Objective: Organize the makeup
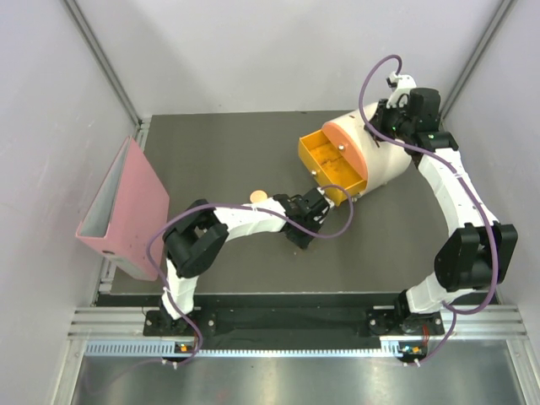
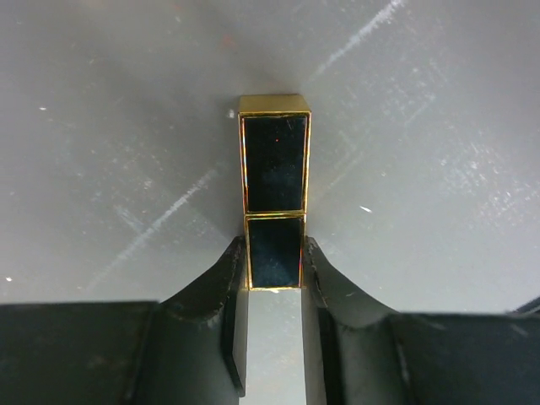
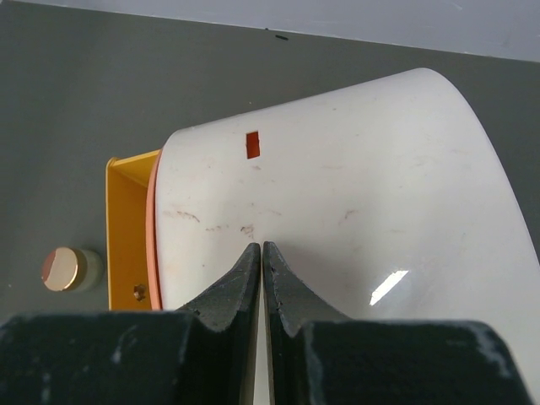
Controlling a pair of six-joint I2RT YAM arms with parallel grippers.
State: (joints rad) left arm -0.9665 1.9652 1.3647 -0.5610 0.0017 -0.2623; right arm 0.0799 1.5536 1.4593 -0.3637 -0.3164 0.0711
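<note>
One black-and-gold case (image 2: 274,160) is pinched at its near half in my left end effector (image 2: 274,253), with a finger touching each long side. The case seems to lie flat on the tabletop (image 2: 110,126), though I can't be sure from the wrist view. It is near the pulled-out yellow drawer (image 1: 331,160). My right end effector (image 3: 262,253) has its tips pressed together over the top of the cream box (image 3: 363,186). A round compact (image 1: 258,196) sits on the tabletop just beside my left arm.
</note>
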